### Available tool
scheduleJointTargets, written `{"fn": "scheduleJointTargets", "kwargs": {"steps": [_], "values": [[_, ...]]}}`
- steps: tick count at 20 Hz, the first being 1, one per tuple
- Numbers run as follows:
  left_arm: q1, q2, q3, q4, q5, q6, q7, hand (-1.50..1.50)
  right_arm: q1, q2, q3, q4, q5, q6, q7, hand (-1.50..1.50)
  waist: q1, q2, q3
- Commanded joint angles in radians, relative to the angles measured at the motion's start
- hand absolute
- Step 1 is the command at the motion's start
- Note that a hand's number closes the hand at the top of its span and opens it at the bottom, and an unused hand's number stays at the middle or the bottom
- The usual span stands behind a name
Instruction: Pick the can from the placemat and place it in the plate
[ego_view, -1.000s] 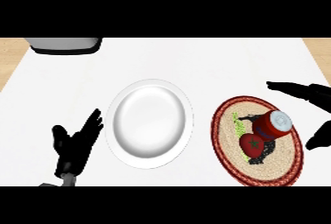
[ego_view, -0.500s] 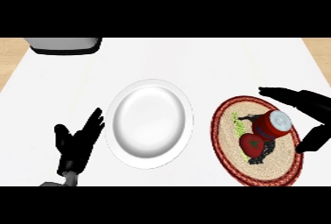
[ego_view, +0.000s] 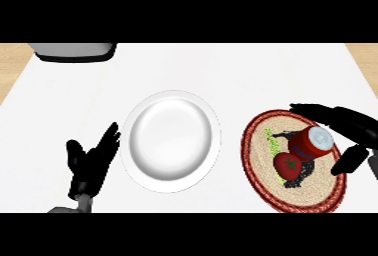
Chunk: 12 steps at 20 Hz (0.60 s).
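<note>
Two hands show for you: nearest, your left hand (ego_view: 90, 167) rests open, fingers up, beside the white plate (ego_view: 171, 141). Further right, your right hand (ego_view: 347, 131) is spread wide around the red can (ego_view: 313, 142), which stands tilted on the round placemat (ego_view: 295, 161). Beyond, a grey object (ego_view: 74, 51) sits at the counter's (ego_view: 221, 70) far edge.

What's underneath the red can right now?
The can sits on the round woven placemat, over its printed picture of black and green shapes. The can covers part of that print. The right hand is open around the can, not yet closed.
</note>
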Motion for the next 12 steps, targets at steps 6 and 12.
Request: {"fn": "scheduleJointTargets", "kwargs": {"steps": [6,12], "values": [[-0.011,-0.021,0.038,0.043,-0.011,-0.039,0.002,0.00,-0.009,0.025,0.058,0.118,0.180,-0.092,-0.145,1.50,0.003,0.004,-0.001],[0.003,-0.053,0.035,-0.032,-0.051,-0.012,0.047,0.00,-0.047,0.117,0.021,0.163,0.260,-0.198,-0.143,1.50,0.002,0.002,-0.001]]}}
